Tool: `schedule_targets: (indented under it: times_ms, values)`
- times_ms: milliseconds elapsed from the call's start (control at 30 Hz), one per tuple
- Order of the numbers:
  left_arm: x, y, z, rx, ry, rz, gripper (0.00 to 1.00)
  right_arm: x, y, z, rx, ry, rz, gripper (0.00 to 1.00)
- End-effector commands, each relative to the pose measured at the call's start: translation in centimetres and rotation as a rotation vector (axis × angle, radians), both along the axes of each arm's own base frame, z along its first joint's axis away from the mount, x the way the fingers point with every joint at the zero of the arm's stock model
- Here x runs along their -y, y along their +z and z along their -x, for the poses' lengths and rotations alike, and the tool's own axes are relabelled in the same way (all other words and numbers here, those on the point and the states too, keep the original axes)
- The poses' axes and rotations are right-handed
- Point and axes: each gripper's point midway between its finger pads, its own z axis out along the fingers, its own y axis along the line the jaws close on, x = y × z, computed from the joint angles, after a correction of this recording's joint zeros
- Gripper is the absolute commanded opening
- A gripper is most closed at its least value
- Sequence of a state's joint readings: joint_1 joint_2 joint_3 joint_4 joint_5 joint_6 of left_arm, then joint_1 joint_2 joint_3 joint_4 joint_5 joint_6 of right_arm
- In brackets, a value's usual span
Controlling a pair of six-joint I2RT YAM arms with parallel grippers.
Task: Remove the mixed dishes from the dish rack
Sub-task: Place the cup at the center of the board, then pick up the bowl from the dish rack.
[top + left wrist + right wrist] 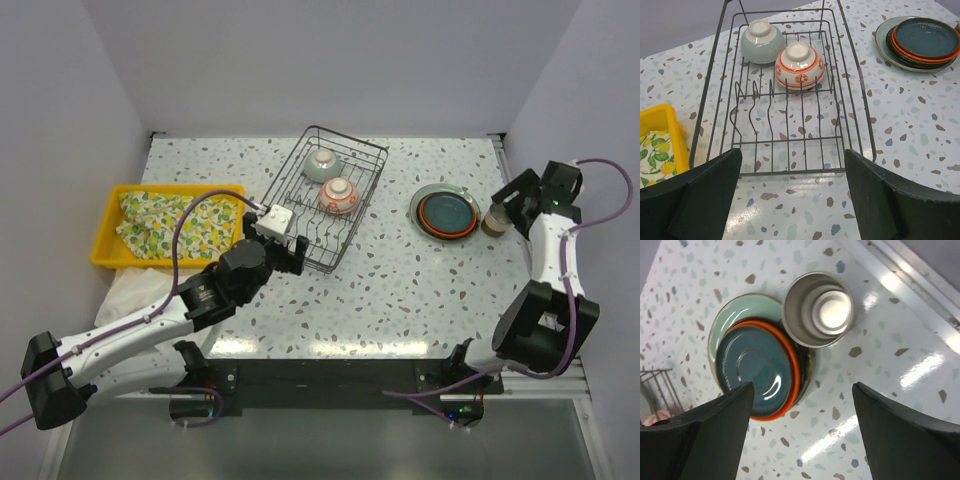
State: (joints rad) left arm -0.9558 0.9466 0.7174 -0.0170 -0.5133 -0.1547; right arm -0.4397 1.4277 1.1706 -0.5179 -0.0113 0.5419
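Observation:
The black wire dish rack (345, 215) stands mid-table. Two bowls lie upside down at its far end, a celadon one (763, 41) and a red-patterned white one (799, 65). To its right is a stack of plates (447, 212), grey-green below, black and orange-red rims, a dark teal plate (757, 367) on top. A beige cup (818, 309) stands upright touching the stack's right side. My left gripper (792, 200) is open just outside the rack's near end, with nothing between its fingers. My right gripper (802, 435) is open above the table beside the cup and plates, touching neither.
A yellow tray (105, 235) holding a yellow-patterned cloth (170, 220) sits at the left, with white cloth (130, 290) under its near edge. The table's raised white rim (920, 275) runs close to the right of the cup. Walls close off the back and sides.

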Motion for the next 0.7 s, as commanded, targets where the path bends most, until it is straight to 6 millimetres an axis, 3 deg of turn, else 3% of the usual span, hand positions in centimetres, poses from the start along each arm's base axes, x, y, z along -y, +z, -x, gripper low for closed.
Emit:
schedule_targets:
  times_ms: [0,200,233,267,333,400,433,467,667]
  values:
    - [0.9,1.4,-0.2,0.019,-0.024,0.053,0.89,-4.6,3.0,-1.9,0.118,0.134,0.061,0.91]
    - [0.8,0.3,-0.5,0.019,-0.005,0.047,0.89,-13.5,6.1,-3.6,0.227,0.423,0.121,0.96]
    - [0.7,0.2,-0.5,0.019,0.000,0.045,0.89,-15.7,6.1,-3.8,0.234,0.497,0.131,0.97]
    - [0.6,-0.1,-0.6,0.016,0.004,0.040,0.89,-16.2,5.9,-3.9,0.232,0.517,0.130,0.98]
    - [0.4,-0.3,-0.6,0.013,0.017,0.034,0.89,-20.0,6.0,-4.1,0.258,0.635,0.124,0.98]
    - [0.3,-0.4,-0.7,0.011,0.030,0.033,0.89,-22.0,5.9,-4.5,0.269,0.709,0.143,0.98]
    - [0.2,-0.4,-0.7,0.010,0.033,0.034,0.89,-23.9,5.9,-4.4,0.276,0.770,0.149,0.98]
    - [0.1,-0.5,-0.9,0.008,0.039,0.037,0.90,-24.8,5.2,-4.6,0.259,0.804,0.155,0.98]
    - [-0.2,-1.3,-1.2,-0.032,0.069,0.033,0.90,-31.2,5.2,-5.7,0.292,1.007,0.186,0.98]
